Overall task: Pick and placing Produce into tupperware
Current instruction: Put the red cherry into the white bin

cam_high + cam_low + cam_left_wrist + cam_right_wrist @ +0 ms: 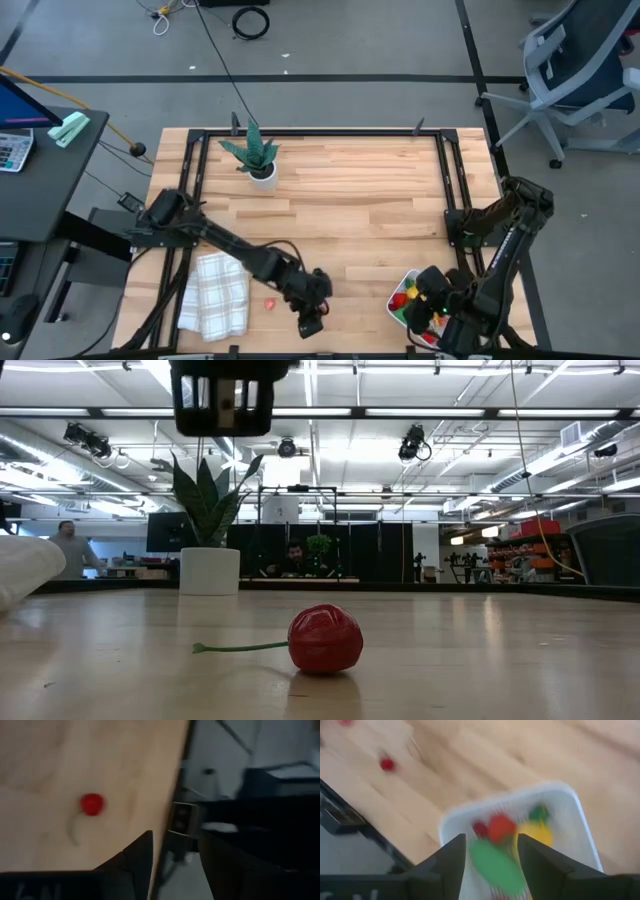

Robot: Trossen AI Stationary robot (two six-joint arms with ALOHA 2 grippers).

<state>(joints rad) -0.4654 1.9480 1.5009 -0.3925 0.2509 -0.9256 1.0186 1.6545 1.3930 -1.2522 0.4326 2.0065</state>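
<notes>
My left tool (311, 322) hangs spread at the bench's (350, 200) near edge beside a cherry (270, 300). My right tool (490, 851), spread, hovers over the container (570, 800) of produce (501, 826) at the near right corner.

tupperware (408, 283): mostly buried under the right arm in the high view, only a corner pokes out; the right wrist view smears it and cuts off its near end
produce (506, 840): just blurry red, yellow and green blobs in there, can't count them or tell which is which
right gripper (437, 318): in the high view, lost in the dark arm at the frame's bottom edge
cherry (91, 804): stem is a faint smudge in the left wrist view
checked cloth (25, 570): cropped by the low view's left edge
</notes>
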